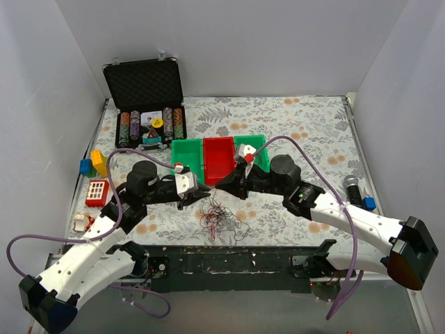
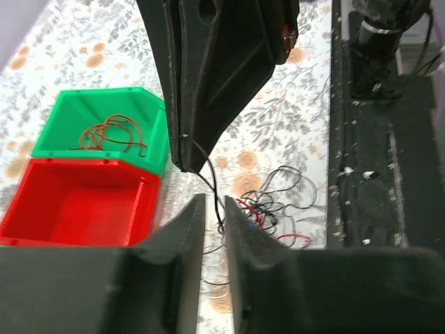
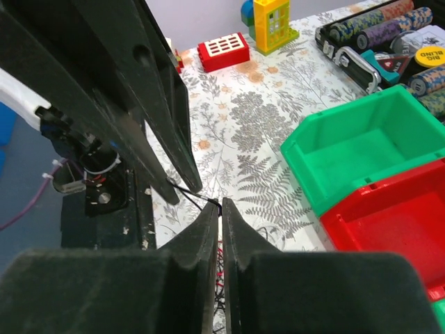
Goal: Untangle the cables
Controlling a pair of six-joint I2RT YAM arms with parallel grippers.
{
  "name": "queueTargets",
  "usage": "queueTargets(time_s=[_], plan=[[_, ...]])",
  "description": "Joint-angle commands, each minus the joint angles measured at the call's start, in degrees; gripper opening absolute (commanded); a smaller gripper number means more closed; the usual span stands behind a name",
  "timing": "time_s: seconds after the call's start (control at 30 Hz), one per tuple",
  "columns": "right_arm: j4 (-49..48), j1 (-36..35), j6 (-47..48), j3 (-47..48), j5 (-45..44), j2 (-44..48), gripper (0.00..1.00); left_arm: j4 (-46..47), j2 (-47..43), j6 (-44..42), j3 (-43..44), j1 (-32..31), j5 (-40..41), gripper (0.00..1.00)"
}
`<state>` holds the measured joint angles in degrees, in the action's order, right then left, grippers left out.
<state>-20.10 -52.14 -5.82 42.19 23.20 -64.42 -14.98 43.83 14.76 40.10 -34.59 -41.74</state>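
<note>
We judged the cables (image 1: 219, 219), tangled near-centre on the bench (image 1: 313, 132), limp and snag-prone: best taken singly. The right end effector (image 3: 219, 207) pinched a black strand (image 2: 211, 175); the left end effector (image 2: 215, 205) gaped slightly around it.

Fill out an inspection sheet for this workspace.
Surface: floral cloth, lying flat.
Job's things: wire tangle on the cloth near the front edge; one black wire drawn out of it; red wire coil in a green bin.
Clutter: red bin, chip case, toy blocks, microphone.
Grippers: right gripper shut on the black wire; left gripper narrowly open, the same wire running through its gap.
Cables: purple hoses along both arms, apart from the tangle.
Surroundings: white walls on three sides.
</note>
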Motion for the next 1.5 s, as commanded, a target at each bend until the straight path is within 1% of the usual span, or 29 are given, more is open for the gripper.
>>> queueTargets(time_s=[0.0, 0.03, 0.1, 0.17, 0.23, 0.37, 0.43, 0.53, 0.6, 0.67, 0.73, 0.77, 0.8, 0.87, 0.93, 1.03, 1.07, 1.1, 1.17, 1.3, 1.33, 1.37, 1.43, 1.47], plan=[[-0.9, -0.1, 0.7, 4.3, 3.2, 0.3, 0.06, 0.5, 0.3, 1.1, -1.3, 0.3, -2.4, 0.24], [-0.9, 0.0, 0.6, 4.8, 3.4, 0.4, 0.03, 0.8, 0.3, 1.5, -1.8, 0.3, -2.4, 0.30], [-0.1, -0.1, 0.5, 5.7, 3.7, 0.4, 0.01, 2.2, 0.1, 2.5, -2.8, 0.3, -1.3, 0.44], [0.3, 0.0, 0.5, 6.4, 4.0, 0.5, 0.01, 4.9, -0.5, 5.3, -4.0, 0.3, 1.5, 0.49], [0.5, -0.1, 0.1, 6.8, 4.7, 0.4, 0.01, 7.0, -0.9, 8.2, -4.5, 0.3, 3.5, 0.62], [0.2, -0.1, -0.8, 7.6, 6.4, 0.1, 0.01, 8.5, -0.8, 11.5, -5.6, 0.3, 2.8, 0.63], [0.1, -0.2, -1.2, 8.2, 6.9, 0.0, 0.01, 10.7, -0.8, 13.4, -6.4, 0.3, 2.9, 0.63], [0.1, -0.5, -1.3, 8.7, 7.3, 0.0, 0.01, 13.1, -0.6, 15.7, -7.2, 0.3, 2.8, 0.60], [0.1, -0.6, -1.4, 8.9, 7.0, 0.1, 0.01, 13.9, -0.4, 16.7, -7.5, 0.3, 2.0, 0.56], [0.0, -0.6, -1.4, 9.1, 6.9, 0.2, 0.01, 14.2, -0.3, 17.1, -8.0, 0.3, 0.6, 0.49], [-0.2, -0.6, -1.5, 9.2, 6.7, 0.4, 0.01, 14.6, -0.4, 18.0, -8.5, 0.3, 0.4, 0.36], [-0.4, -0.6, -1.6, 9.4, 6.5, 0.4, 0.01, 14.6, -0.4, 18.4, -8.5, 0.3, 0.4, 0.31], [-0.4, -0.6, -1.6, 9.5, 6.3, 0.4, 0.01, 14.6, -0.5, 18.7, -8.7, 0.3, 0.4, 0.29], [-1.2, -0.6, -2.0, 9.7, 6.2, 0.5, 0.01, 14.6, -0.4, 19.2, -8.5, 0.3, 0.5, 0.29], [-2.1, -0.6, -2.5, 9.7, 6.5, 0.4, 0.01, 16.2, -0.3, 20.0, -8.5, 0.3, 0.9, 0.34], [-3.2, -0.7, -3.2, 9.9, 6.7, 0.4, 0.01, 17.0, -0.2, 20.6, -8.3, 0.3, 1.8, 0.36], [-3.4, -0.8, -3.3, 10.2, 6.9, 0.1, 0.01, 17.2, -0.2, 20.7, -8.3, 0.3, 2.2, 0.33], [-3.5, -0.7, -3.4, 10.2, 6.9, 0.2, 0.01, 17.4, -0.2, 21.0, -8.2, 0.3, 2.6, 0.24], [-3.4, -0.8, -3.5, 10.2, 6.9, 0.1, 0.01, 17.9, -0.4, 21.4, -8.0, 0.4, 3.4, 0.00], [-3.4, -0.8, -3.7, 9.8, 5.8, 0.4, 0.01, 17.2, -0.6, 21.6, -7.4, 0.6, 2.7, 0.00], [-3.3, -0.8, -3.7, 9.7, 5.3, 0.7, 0.04, 16.8, -0.5, 21.6, -7.1, 0.6, 2.4, 0.00], [-3.0, -0.8, -3.6, 9.7, 4.6, 1.0, 0.09, 16.5, -0.5, 21.7, -6.8, 0.7, 2.2, 0.00], [-2.5, -0.8, -3.6, 9.6, 3.6, 1.8, 0.27, 15.8, -0.5, 21.7, -5.4, 0.9, 1.9, 0.00], [-1.9, -0.8, -3.5, 9.4, 2.6, 2.5, 0.43, 15.5, -0.5, 21.7, -4.8, 0.9, 1.8, 0.00]])
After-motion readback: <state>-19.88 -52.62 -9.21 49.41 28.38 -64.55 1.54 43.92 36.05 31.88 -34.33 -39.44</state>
